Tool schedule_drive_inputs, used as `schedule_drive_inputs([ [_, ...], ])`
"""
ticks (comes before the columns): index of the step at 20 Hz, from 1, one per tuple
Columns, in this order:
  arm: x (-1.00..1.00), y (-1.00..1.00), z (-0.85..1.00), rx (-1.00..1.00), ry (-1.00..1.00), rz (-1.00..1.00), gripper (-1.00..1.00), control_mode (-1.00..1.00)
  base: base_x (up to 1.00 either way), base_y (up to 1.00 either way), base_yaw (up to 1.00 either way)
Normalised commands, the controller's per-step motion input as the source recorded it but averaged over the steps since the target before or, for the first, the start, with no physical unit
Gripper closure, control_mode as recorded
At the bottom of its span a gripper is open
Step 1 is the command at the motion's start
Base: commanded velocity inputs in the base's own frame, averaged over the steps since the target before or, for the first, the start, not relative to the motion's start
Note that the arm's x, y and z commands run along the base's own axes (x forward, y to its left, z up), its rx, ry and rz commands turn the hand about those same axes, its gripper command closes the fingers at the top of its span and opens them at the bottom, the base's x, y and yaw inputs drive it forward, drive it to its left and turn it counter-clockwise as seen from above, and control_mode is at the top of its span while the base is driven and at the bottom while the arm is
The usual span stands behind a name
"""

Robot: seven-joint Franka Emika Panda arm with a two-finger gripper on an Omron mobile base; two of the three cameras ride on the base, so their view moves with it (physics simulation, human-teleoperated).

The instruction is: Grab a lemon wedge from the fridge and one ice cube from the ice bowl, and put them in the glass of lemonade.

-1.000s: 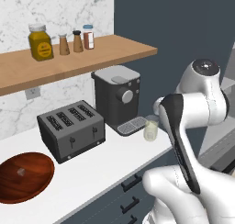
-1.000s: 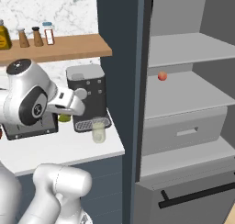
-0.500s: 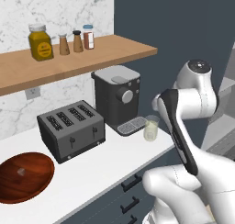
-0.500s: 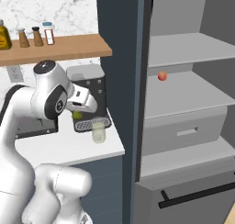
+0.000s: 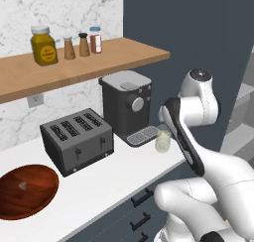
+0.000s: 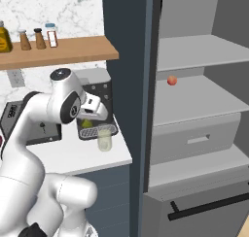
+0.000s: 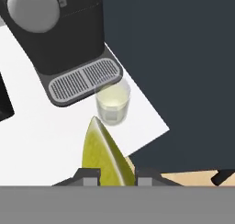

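Since half a second ago the arm has swung further toward the coffee machine, carrying its hand closer to the glass; the things on the counter have stayed where they were.

From the left base camera, the white arm rises at lower right and its dark forearm crosses just in front of the glass of lemonade (image 5: 162,140), which stands on the white counter (image 5: 99,186) beside the drip tray of the coffee machine (image 5: 127,104). The toaster (image 5: 77,139) sits left of the machine, and the ice bowl (image 5: 25,190) lies near the counter's left front, with something small and pale inside it that may be an ice cube, though it is too faint to be sure. Jars and shakers stand on the wooden shelf (image 5: 74,65) above.

From the right base camera, the gripper (image 6: 87,122) hangs over the counter just above and to the left of the glass, in front of the coffee machine, with a bit of yellow-green, the lemon wedge (image 6: 86,124), under the hand. The fridge (image 6: 199,110) stands open at right, grey shelves and drawer showing, a small red fruit (image 6: 171,80) on the middle shelf.

From the hand camera, the two fingertips are clamped on the lemon wedge, which rises between them. Beyond its tip the glass stands on the counter, touching the edge of the drip tray
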Motion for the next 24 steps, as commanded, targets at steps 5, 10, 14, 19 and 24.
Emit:
schedule_drive_inputs([
  [5,0.12,-0.15,-0.27,0.06,0.03,-0.01,1.00,-1.00,0.00,0.00,0.00],
  [10,0.13,0.00,-0.21,0.00,0.04,-0.01,1.00,-1.00,0.00,0.00,0.00],
  [14,0.21,0.00,-0.03,0.00,0.00,0.00,1.00,-1.00,0.00,0.00,0.00],
  [19,0.21,0.00,0.00,0.00,0.00,0.00,1.00,-1.00,0.00,0.00,0.00],
  [24,0.32,0.00,0.00,0.00,0.01,0.00,1.00,-1.00,0.00,0.00,0.00],
])
